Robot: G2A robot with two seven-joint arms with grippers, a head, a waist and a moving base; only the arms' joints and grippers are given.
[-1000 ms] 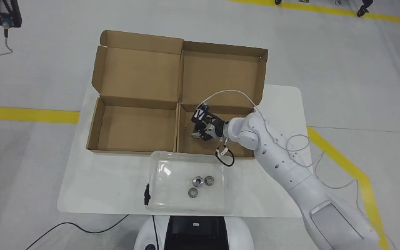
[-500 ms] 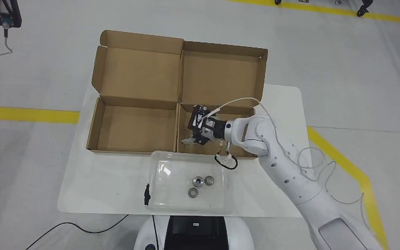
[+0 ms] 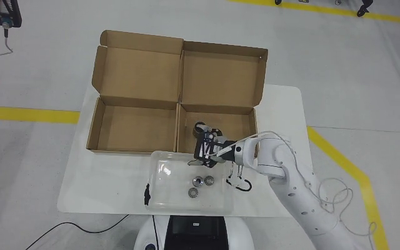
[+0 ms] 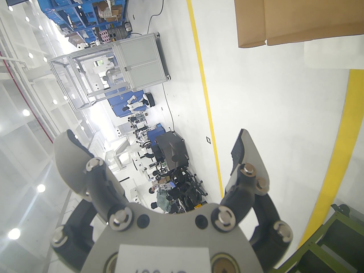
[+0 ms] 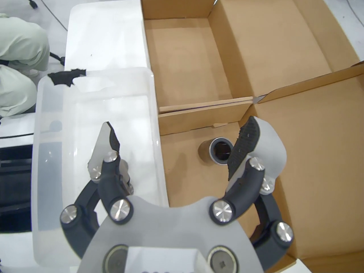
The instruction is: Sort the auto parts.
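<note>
Three small metal parts (image 3: 199,183) lie in a clear plastic bin (image 3: 164,165) at the table's front. A short dark cylinder part (image 5: 217,150) stands on the floor of the right cardboard box (image 5: 312,143), near the wall beside the left box. My right gripper (image 3: 203,154) hangs open over the border between that box and the bin (image 5: 93,109), one finger over each, nothing between them (image 5: 176,143). My left gripper (image 4: 153,149) is open and empty, raised off to the side and facing the room, with a cardboard flap (image 4: 298,6) in its view.
Two open cardboard boxes stand side by side behind the bin, lids folded back; the left box (image 3: 134,128) has a bare floor (image 5: 184,58). A black scrap (image 5: 66,76) sits on the bin's rim. The white table (image 3: 281,125) has bare room at its right side.
My right gripper has moved from over the right box's floor toward the robot, ending at the edge shared with the clear bin. The bin's parts have not moved.
</note>
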